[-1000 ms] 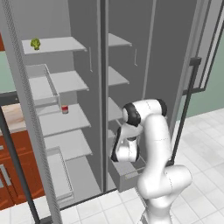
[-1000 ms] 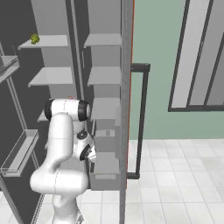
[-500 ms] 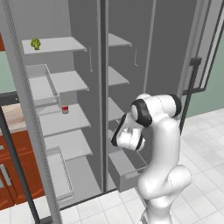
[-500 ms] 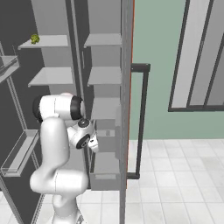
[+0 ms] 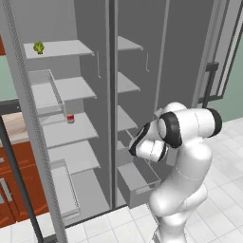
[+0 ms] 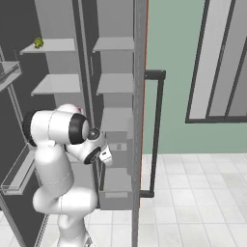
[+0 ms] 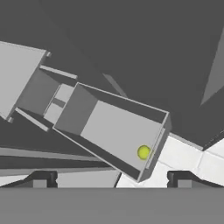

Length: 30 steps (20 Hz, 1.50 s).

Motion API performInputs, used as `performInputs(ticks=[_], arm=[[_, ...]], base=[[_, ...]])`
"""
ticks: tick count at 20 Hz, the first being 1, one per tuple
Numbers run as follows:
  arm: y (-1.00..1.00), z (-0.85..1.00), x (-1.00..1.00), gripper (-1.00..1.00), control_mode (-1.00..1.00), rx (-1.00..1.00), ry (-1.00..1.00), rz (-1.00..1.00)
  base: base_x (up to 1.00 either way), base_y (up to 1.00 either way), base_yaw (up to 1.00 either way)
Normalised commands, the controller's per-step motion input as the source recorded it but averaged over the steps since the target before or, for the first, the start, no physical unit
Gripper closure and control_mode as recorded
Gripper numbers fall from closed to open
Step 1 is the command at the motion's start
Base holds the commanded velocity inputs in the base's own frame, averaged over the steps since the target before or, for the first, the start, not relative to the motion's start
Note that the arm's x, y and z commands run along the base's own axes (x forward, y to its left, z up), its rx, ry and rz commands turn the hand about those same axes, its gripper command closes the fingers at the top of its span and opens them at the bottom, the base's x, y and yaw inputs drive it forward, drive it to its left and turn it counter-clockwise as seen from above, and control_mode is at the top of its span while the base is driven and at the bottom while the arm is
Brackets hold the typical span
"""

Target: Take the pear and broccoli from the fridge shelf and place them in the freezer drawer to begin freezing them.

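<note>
The pear [image 7: 143,152] is a small yellow-green ball lying on the floor of the freezer drawer [image 7: 75,110], near its front corner. That grey drawer [image 5: 138,178] [image 6: 115,185] stands pulled out low in the right compartment. The broccoli [image 5: 38,47] [image 6: 38,43] sits on the top left fridge shelf [image 5: 61,48], far above the hand. My gripper [image 7: 111,179] hangs open and empty above the drawer, its fingertips [image 7: 41,180] wide apart. In the base views the gripper [image 5: 135,147] [image 6: 107,157] is at mid height in front of the right compartment.
A small red-and-white can [image 5: 70,118] stands on a middle left shelf. Pale bins [image 5: 65,190] hang on the open left door. The right door with its dark handle [image 6: 155,131] stands open close beside the arm. White tiled floor lies in front.
The arm has stayed bent and its elbow has swung right. The hand has lifted slightly above the drawer, and its jaws stay open. The pear and broccoli have not moved.
</note>
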Motion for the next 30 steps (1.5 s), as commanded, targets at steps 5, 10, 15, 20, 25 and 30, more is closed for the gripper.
performInputs(ticks=[5,10,15,20,25,30], arm=[[0.23,1.00,-0.16,-1.00,-1.00,-0.10,0.00,0.01],[0.25,1.00,-0.07,-1.00,-1.00,-0.12,0.02,0.02],[0.18,1.00,0.00,-1.00,-1.00,-0.10,0.09,0.04],[0.19,1.00,0.00,-1.00,-1.00,-0.07,0.20,0.06],[0.22,1.00,0.00,-1.00,-1.00,-0.06,0.27,0.10],[0.15,0.38,-0.27,-1.00,-1.00,-0.13,0.19,0.19]], base=[[0.00,0.00,0.00],[0.00,0.00,0.00],[0.00,0.00,0.00],[0.00,0.00,0.00],[0.00,0.00,0.00],[0.00,0.00,0.00]])
